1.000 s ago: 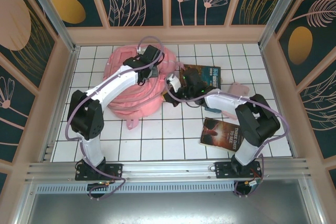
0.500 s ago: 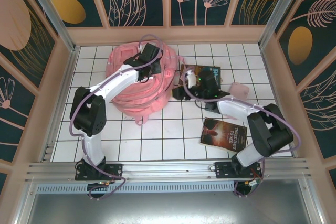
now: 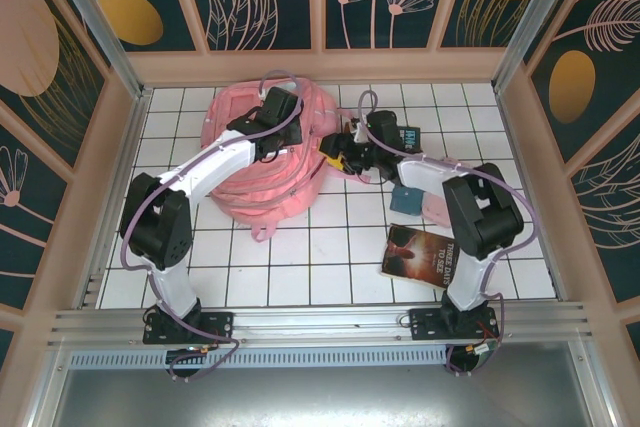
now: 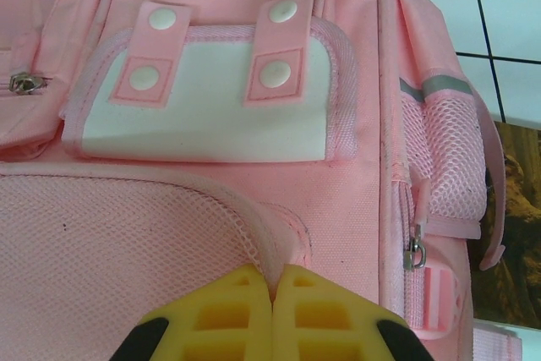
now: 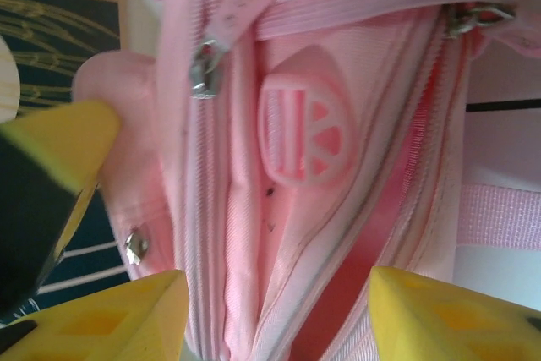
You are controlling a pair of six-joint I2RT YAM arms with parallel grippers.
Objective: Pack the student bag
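Packing barely begun: the student bag (image 3: 285, 182) lies far left-centre on the desk (image 3: 330, 267), left gripper (image 4: 272, 281) pinching its pocket edge (image 4: 254, 226), right gripper (image 5: 275, 293) spread at its zip (image 5: 203, 65), while the near book (image 3: 425, 255) and far book (image 3: 408, 135) lie outside it.

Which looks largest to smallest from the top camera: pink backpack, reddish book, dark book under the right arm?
1. Pink backpack.
2. Reddish book.
3. Dark book, though the right arm hides most of it, so its place below the reddish book is unsure.

student bag (image 3: 295, 172) fills far tiles, book (image 3: 425, 255) near right — front-left tiles open
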